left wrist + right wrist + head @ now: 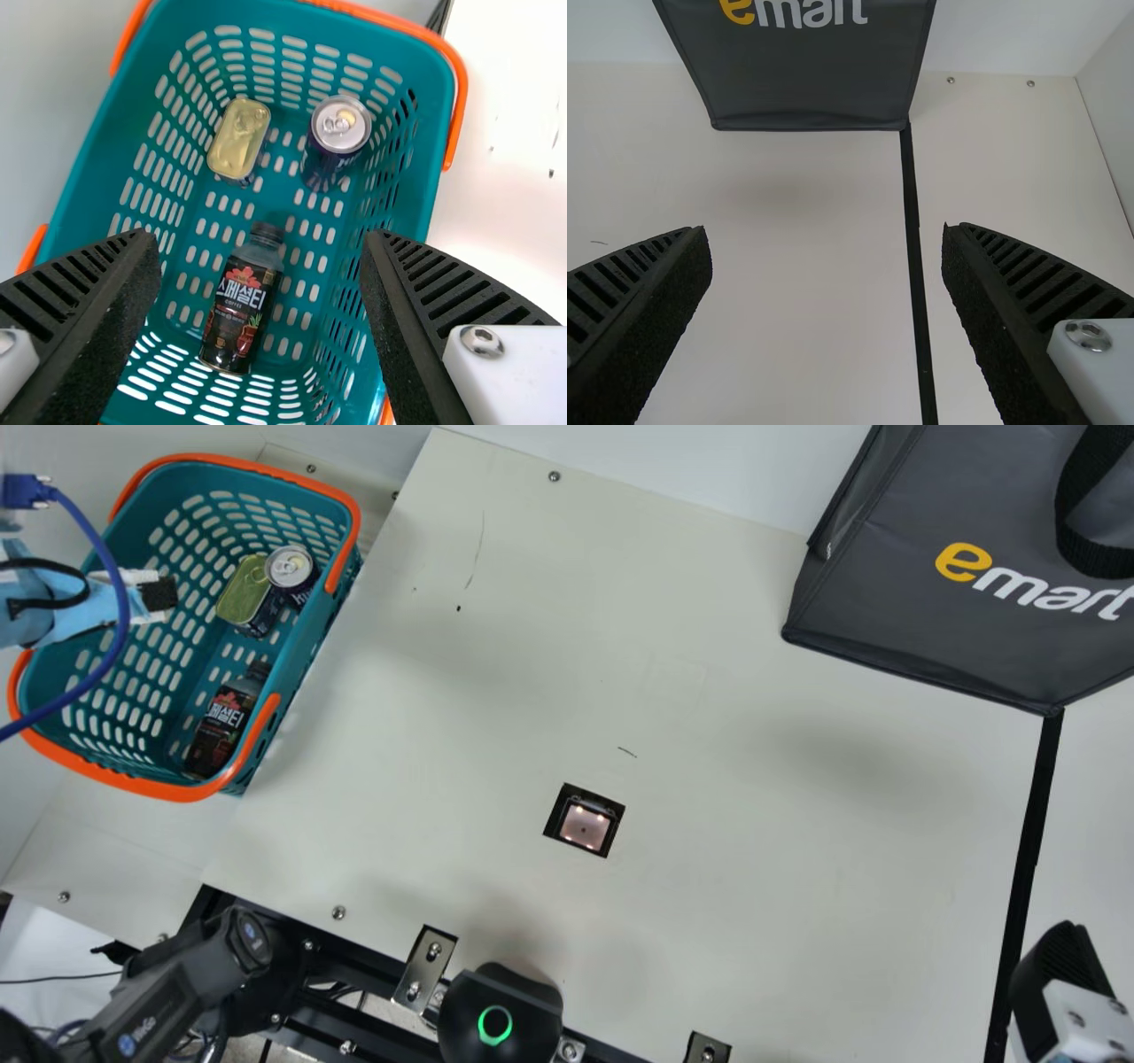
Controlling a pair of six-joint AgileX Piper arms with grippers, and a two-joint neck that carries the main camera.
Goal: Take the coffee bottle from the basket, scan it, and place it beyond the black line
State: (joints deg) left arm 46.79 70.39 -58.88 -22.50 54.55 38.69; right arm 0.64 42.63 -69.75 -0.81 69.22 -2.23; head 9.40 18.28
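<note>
One cream bench spans the main view, a dark grey bag at upper right. Upper left sits a teal basket; a black line runs down the right side. The left hand hangs over the basket, the right hand is at lower right; both have fingers apart. The coffee bottle lies in the basket's lower part, a can and a tin above it in the frame.

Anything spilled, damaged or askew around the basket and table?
Nothing looks spilled. Two oddities: the coffee bottle lies on its side in the basket, unlike the upright can, and the table has thin dark marks, perhaps scratches, one near the scanner.
</note>
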